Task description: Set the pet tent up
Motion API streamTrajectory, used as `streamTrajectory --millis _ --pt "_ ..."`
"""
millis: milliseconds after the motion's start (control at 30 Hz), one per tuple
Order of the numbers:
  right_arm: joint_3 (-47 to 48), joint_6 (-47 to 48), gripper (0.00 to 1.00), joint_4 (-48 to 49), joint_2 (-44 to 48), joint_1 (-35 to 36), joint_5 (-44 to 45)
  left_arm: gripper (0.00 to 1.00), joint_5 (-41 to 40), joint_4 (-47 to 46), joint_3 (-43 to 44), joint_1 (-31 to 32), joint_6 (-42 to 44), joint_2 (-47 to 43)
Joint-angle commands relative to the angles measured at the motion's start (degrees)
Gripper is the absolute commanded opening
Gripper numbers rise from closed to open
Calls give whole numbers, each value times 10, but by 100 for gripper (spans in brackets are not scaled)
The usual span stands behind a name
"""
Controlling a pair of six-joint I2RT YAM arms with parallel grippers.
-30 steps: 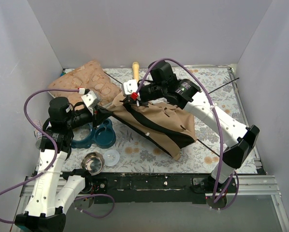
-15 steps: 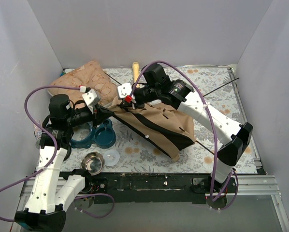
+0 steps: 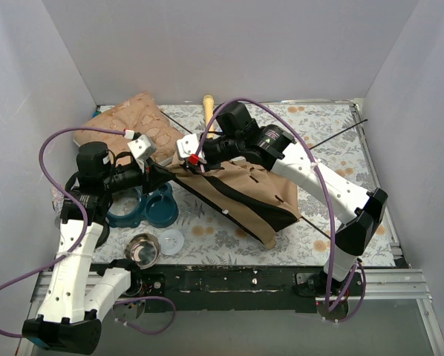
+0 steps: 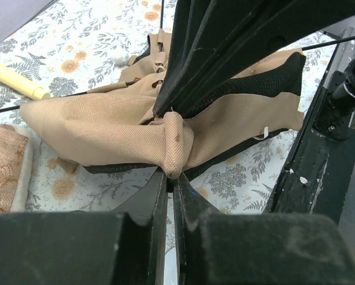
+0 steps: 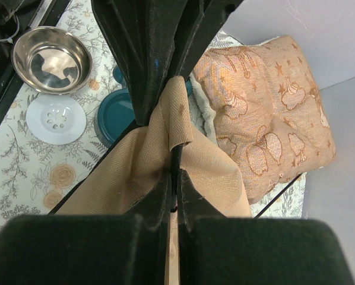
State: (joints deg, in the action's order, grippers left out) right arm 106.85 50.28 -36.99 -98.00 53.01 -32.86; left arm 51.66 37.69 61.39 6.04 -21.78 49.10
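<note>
Pinching a bunched fold of the pet tent (image 4: 106, 127) between fingers pressed almost together, our left gripper (image 4: 171, 178) grips the tan shell at its tip, and the fabric fans out beyond the fingertips, with the black mesh and trim farther off. Our right gripper (image 5: 174, 154) is clamped the same way, its fingers closed onto a raised ridge of the same tan cloth, which widens as it runs back under the wrist. From above we see the two grippers, left (image 3: 157, 169) and right (image 3: 194, 159), close beside each other at one end of the tent (image 3: 244, 196). The rest of the shell lies flat and crumpled on the table (image 3: 333, 133), stretching away from them toward the right arm's base. We cannot tell whether the grippers touch. Just beyond the left gripper, toward the far corner, sits the patterned cushion (image 3: 129, 122), and the right wrist camera shows it (image 5: 266, 113) close beside the pinched ridge. Below the left gripper, on its near side, is the teal double bowl (image 3: 149, 208). Farther toward the near edge are the steel bowl (image 3: 142, 250) and a white disc (image 3: 170, 241), side by side. A wooden stick (image 3: 207, 107) lies past the right gripper, against the far wall.
</note>
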Motion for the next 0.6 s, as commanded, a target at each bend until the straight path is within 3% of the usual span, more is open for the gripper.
streamTrajectory --millis 0,333,567 --pt "13 22 1 -30 -5 1 46 0 5 22 34 -2 17 7" --pt "18 51 1 -15 0 32 75 0 -15 107 88 -2 10 71" --pt "52 27 1 -6 -12 44 82 0 -24 108 67 -3 2 50"
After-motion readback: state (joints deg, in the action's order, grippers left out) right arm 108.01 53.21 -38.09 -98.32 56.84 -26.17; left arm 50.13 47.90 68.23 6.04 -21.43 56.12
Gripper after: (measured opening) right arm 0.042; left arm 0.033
